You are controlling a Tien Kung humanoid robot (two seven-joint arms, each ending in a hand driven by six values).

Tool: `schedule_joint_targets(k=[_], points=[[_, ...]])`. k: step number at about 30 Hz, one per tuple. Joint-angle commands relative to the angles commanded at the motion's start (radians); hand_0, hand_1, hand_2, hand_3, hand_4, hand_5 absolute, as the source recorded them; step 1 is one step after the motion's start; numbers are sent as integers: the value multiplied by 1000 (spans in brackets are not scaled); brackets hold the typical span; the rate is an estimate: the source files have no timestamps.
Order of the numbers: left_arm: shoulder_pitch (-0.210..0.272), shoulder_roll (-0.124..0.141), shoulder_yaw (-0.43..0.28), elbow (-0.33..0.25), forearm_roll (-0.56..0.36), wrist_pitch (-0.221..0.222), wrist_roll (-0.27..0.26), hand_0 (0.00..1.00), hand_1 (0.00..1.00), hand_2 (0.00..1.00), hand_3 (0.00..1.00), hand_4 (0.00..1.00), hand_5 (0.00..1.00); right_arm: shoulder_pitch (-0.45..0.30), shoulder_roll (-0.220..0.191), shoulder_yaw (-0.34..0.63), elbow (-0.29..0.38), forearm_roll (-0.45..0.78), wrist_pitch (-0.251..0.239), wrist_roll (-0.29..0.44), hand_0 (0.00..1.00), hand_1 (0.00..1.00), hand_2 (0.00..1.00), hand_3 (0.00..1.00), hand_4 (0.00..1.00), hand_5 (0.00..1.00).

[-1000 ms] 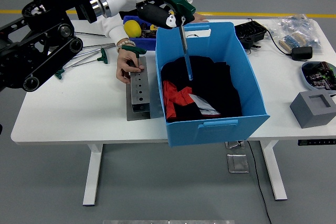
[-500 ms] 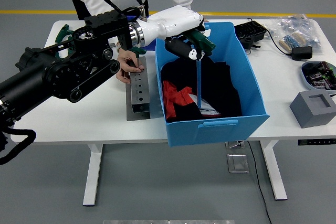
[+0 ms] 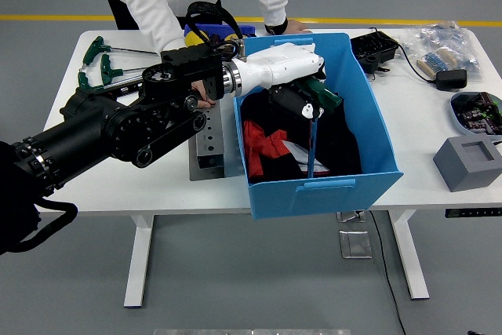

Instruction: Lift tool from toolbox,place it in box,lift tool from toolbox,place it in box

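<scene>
My left arm reaches in from the left, and its white hand (image 3: 296,88) hangs over the blue box (image 3: 382,135), shut on a green T-handled wrench (image 3: 320,98). The wrench's thin shaft points down into the box, its tip near the front wall above black and red cloth. The grey metal tool block (image 3: 209,145) lies just left of the box, partly behind my forearm. A person at the far side holds one hand (image 3: 205,103) at the block's far end; the other hand (image 3: 284,30) rests behind the box. My right arm does not show.
Several green T-handled wrenches (image 3: 100,59) lie at the table's far left. A small blue bin with a yellow item (image 3: 199,37) sits behind my arm. To the right are a black case (image 3: 375,48), a bag (image 3: 444,43), a bowl (image 3: 478,110) and a grey block (image 3: 468,162).
My left arm has swung further right and lower, carrying the wrench from the box's far left rim down deep toward its front. The person's hand stays at the tool block.
</scene>
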Motion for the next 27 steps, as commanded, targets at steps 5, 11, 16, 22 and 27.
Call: schedule_joint_targets(k=[5,11,16,22,27], points=[[-16,-13,13,61,-3,24,-8,351,487,572,582,772,544,12,-1,12,2,-31,3,-7,638,636,688,551,809,641],[-36,-13,-1,103,-12,63,-28,452,608,703,601,787,513,27,-5,17,6,-54,6,-12,638,636,687,550,809,642],[-49,-13,-25,117,-7,90,-38,581,679,785,638,804,495,34,-8,19,8,-65,7,-13,635,636,687,551,810,642],[-42,-13,-60,94,20,94,-38,650,724,836,661,812,490,32,-9,19,8,-61,5,-12,631,633,685,552,810,642],[-24,-13,-92,50,109,82,-21,644,716,820,658,828,475,22,-8,19,7,-56,3,-10,631,633,685,551,810,642]])
